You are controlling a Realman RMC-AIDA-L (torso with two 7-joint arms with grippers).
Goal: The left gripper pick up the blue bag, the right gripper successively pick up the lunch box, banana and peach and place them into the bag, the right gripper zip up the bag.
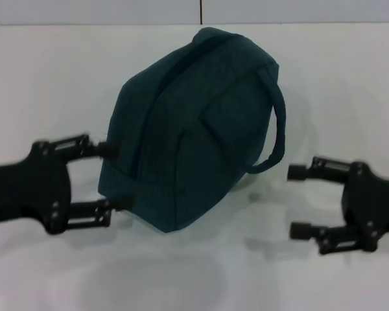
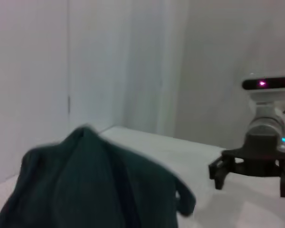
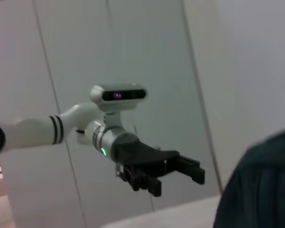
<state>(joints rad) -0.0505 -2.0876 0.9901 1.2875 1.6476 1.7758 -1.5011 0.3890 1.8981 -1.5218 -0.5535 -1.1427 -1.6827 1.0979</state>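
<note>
The left gripper [image 1: 113, 176], a black two-fingered metal claw on a white arm, reaches in level from the left edge of the head view with its fingers spread wide. Its upper fingertip hovers by the left side of the blue bag [image 1: 188, 129], a large dark teal fabric lunch bag, and its lower fingertip hovers by the bag's bottom left corner; the fingers do not clamp the cloth.

The bag sits mid-table on the white table [image 1: 45, 78], tipped over so one side faces up, its zipper seam running along the upper left face and its mouth closed. One soft loop handle [image 1: 277, 129] arcs out from its right side. The fabric looks matte and finely woven.

The right gripper [image 1: 299, 200], a matching black metal claw, lies level at the right edge, its fingers wide apart and pointing at the bag, clear of the handle.
</note>
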